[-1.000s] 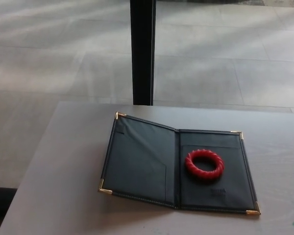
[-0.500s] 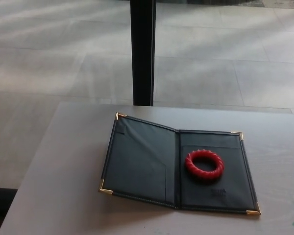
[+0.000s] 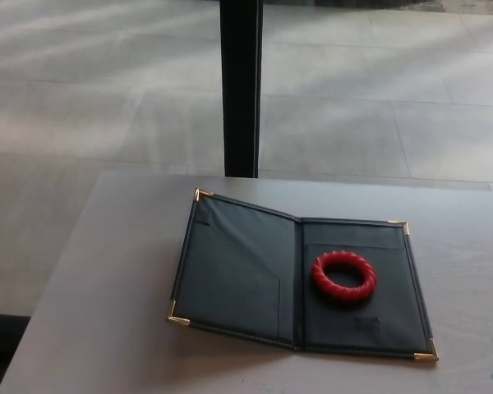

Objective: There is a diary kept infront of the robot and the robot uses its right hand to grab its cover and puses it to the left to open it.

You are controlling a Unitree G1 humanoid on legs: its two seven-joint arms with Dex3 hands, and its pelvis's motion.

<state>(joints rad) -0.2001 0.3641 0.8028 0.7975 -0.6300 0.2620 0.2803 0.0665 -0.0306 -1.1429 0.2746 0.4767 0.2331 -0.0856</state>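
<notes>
Diary (image 3: 300, 283) lies open flat on the table (image 3: 107, 312), spine running roughly 12 to 6 o'clock, below and right of the centre of my head view. Nothing has changed over the last second: cover, ring and table sit as before, apart from a barely perceptible camera drift. Left cover (image 3: 234, 271) is fully swung over toward 9 o'clock, its far edge slightly lifted, gold corners (image 3: 174, 316) showing. A red ring (image 3: 344, 277) rests on the right inner panel, at about 3 o'clock from the spine. Neither hand is in view, so I cannot tell how either hand stands, wide or closed. My reading: the opening is done, and the right arm is clear of the frame. Dark post (image 3: 241, 86) stands beyond the table at 12 o'clock, floor (image 3: 82, 98) behind. I would call this finished unless the cover springs back.
</notes>
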